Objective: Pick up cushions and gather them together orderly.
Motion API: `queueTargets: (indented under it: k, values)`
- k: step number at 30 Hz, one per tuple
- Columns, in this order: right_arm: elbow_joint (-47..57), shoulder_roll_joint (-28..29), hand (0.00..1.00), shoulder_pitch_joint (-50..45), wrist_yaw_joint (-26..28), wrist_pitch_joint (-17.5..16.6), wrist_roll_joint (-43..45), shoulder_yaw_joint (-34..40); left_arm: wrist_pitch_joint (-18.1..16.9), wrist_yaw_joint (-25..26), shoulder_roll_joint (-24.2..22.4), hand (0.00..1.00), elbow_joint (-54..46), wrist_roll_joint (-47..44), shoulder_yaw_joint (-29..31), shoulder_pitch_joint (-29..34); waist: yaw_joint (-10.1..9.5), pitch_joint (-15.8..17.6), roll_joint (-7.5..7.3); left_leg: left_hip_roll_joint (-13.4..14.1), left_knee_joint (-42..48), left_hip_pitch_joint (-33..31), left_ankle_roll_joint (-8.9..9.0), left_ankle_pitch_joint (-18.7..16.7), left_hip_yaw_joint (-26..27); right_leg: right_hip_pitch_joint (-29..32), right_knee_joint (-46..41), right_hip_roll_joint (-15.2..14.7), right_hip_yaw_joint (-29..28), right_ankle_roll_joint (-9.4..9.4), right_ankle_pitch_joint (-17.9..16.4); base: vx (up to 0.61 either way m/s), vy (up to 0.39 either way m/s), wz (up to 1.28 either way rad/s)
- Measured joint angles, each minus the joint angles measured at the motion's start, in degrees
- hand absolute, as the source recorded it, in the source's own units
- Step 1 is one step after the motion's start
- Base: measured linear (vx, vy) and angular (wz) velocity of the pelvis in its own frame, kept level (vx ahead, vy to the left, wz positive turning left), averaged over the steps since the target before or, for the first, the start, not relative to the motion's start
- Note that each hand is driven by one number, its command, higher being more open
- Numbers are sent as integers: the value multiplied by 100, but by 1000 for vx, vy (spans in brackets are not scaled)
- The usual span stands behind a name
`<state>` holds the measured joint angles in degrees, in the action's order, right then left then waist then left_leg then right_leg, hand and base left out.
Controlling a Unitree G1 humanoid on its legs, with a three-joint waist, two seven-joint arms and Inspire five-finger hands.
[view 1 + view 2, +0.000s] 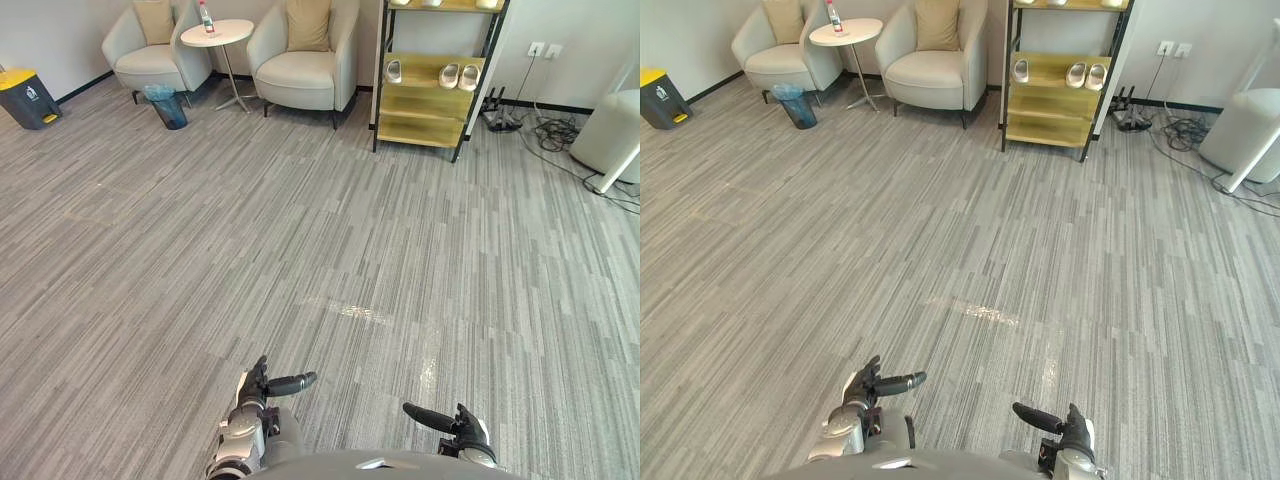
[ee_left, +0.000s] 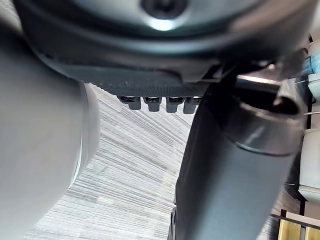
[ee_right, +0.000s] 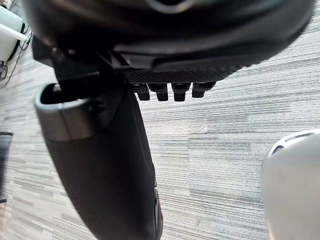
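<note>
Two tan cushions stand upright far across the room, one on each cream armchair. The left cushion (image 1: 154, 20) leans on the back of the left armchair (image 1: 150, 62). The right cushion (image 1: 308, 24) rests on the right armchair (image 1: 300, 78). My left hand (image 1: 262, 388) hangs low at the near edge, open and holding nothing, thumb pointing inward. My right hand (image 1: 455, 425) is beside it, also open and empty. Their thumbs (image 2: 235, 175) (image 3: 105, 165) show over bare grey floor in the wrist views.
A round side table (image 1: 218, 33) with a bottle (image 1: 206, 17) stands between the armchairs, with a blue bin (image 1: 167, 106) in front. A yellow-lidded bin (image 1: 27, 98) sits far left. A wooden shelf (image 1: 430, 95) holds slippers; a white unit (image 1: 610, 135) and cables lie at right.
</note>
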<state>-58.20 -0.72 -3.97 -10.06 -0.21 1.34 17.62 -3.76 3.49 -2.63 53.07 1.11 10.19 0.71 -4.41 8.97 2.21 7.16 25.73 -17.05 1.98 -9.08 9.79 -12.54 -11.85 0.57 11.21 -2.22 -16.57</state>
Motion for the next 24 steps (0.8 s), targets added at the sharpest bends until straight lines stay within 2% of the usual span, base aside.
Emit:
queueTargets:
  k: [1,2,3,4,6,8,9,10,11,12,13,14,15,16,17,18,19,20,22,24]
  values:
    - [-8,12,100,7,-2,1,-2,-1,25,7,9,100,3,-13,8,-38,-57,15,-20,-157,-333,26,-61,554,-147,-81,16,-17,-117,58,-37,491,101,-54]
    - [-44,85,100,50,-6,6,1,-26,31,21,107,100,60,-37,6,-112,-131,22,-196,-346,-572,267,-90,792,-141,-194,58,-128,-362,100,-47,606,100,-36]
    - [-63,187,100,61,-3,-6,-5,-41,19,27,202,100,173,-49,-31,-167,-95,-20,-346,-459,-723,385,-187,733,-135,-183,81,-261,-540,219,120,604,91,-18]
    - [-79,223,100,61,4,3,-8,-27,5,23,222,100,222,-52,-32,-165,-99,-29,-388,-476,-648,378,-230,680,-134,-193,68,-286,-656,246,193,374,55,16]
    - [-94,256,100,83,6,10,-20,-35,65,9,268,100,215,-58,-23,-176,-117,-44,-417,-490,-381,439,-336,480,-78,-229,-160,-320,-941,297,381,356,54,-2]
    - [-90,278,100,93,34,-1,-112,-97,73,9,337,100,222,-58,-24,-72,-169,-110,-432,-504,-307,741,-384,208,88,-95,-863,-391,-1175,342,456,418,34,-34]
    - [-67,274,100,96,82,-1,-187,-131,73,6,362,100,221,-59,-31,17,-171,-148,-417,-523,-363,942,-382,57,134,200,-1687,-431,-1149,462,527,393,9,-37]
    - [-1,255,100,91,129,-6,-252,-145,77,6,374,100,233,-59,-31,80,-161,-187,-395,-533,-536,1179,-385,-73,161,737,-2825,-481,-1100,799,887,330,-7,-28]
    - [24,232,100,103,143,-9,-251,-138,84,6,377,100,246,-63,-43,75,-134,-191,-359,-516,-705,1373,-323,-152,116,1134,-3607,-530,-1087,933,938,272,-24,-14]
    - [39,221,100,111,144,-18,-252,-136,85,3,393,100,286,-63,-50,68,-134,-166,-357,-525,-816,1530,-314,-172,79,1310,-3932,-567,-1061,733,720,279,-64,0]
    - [82,182,100,104,147,-12,-252,-140,112,9,434,100,457,-65,-81,68,-133,-142,-349,-525,-1020,1842,-311,-174,46,1569,-4242,-657,-911,506,340,394,-149,10]
    - [137,103,100,64,148,-23,-252,-190,146,13,428,100,529,-65,-101,105,-96,-125,-233,-368,-1171,2206,-310,-174,25,1883,-4033,-690,-628,351,-13,383,-180,17]
    - [144,73,100,57,150,-29,-252,-222,147,15,423,100,539,-88,-100,127,-80,-141,-216,-294,-1178,2274,-309,-173,-7,2013,-3824,-682,-550,368,-96,304,-181,23]
    - [153,63,100,49,148,-40,-252,-245,146,16,428,100,559,-100,-99,135,-62,-152,-215,-233,-1164,2315,-308,-173,-73,2117,-3522,-682,-505,391,-126,229,-181,42]
    - [159,80,100,-3,134,-57,-252,-315,136,2,505,100,555,-110,-95,221,-21,-221,-331,-206,-1117,2337,-155,-212,-155,2242,-2454,-730,-523,531,114,261,-219,48]
    - [141,115,100,-58,131,-65,-253,-317,120,-13,565,100,553,-118,-74,233,-15,-267,-456,-291,-1100,2346,13,-311,-201,2256,-1835,-806,-550,496,407,266,-250,46]
    - [65,87,100,-75,134,-60,-257,-300,136,16,499,100,651,-143,-42,188,-24,-312,-385,-140,-1120,2387,172,-413,-332,2134,-1808,-690,-500,383,248,289,-322,16]
    - [6,-37,100,-89,132,-58,-263,-234,136,14,383,100,694,-153,-26,240,-28,-398,-172,38,-1252,2346,149,-398,-416,2108,-1585,-470,-478,337,275,267,-331,2]
    - [-32,-113,100,-110,131,-40,-227,-119,136,12,280,100,698,-152,-22,277,-24,-455,-16,123,-1390,2404,138,-360,-432,2026,-1410,-356,-443,294,300,165,-210,-5]
    - [-83,-130,100,-136,114,-34,-235,33,136,-7,223,100,748,-148,-21,284,-6,-497,52,166,-1559,2561,151,-179,-524,1781,-1130,-277,-387,225,346,115,-158,5]
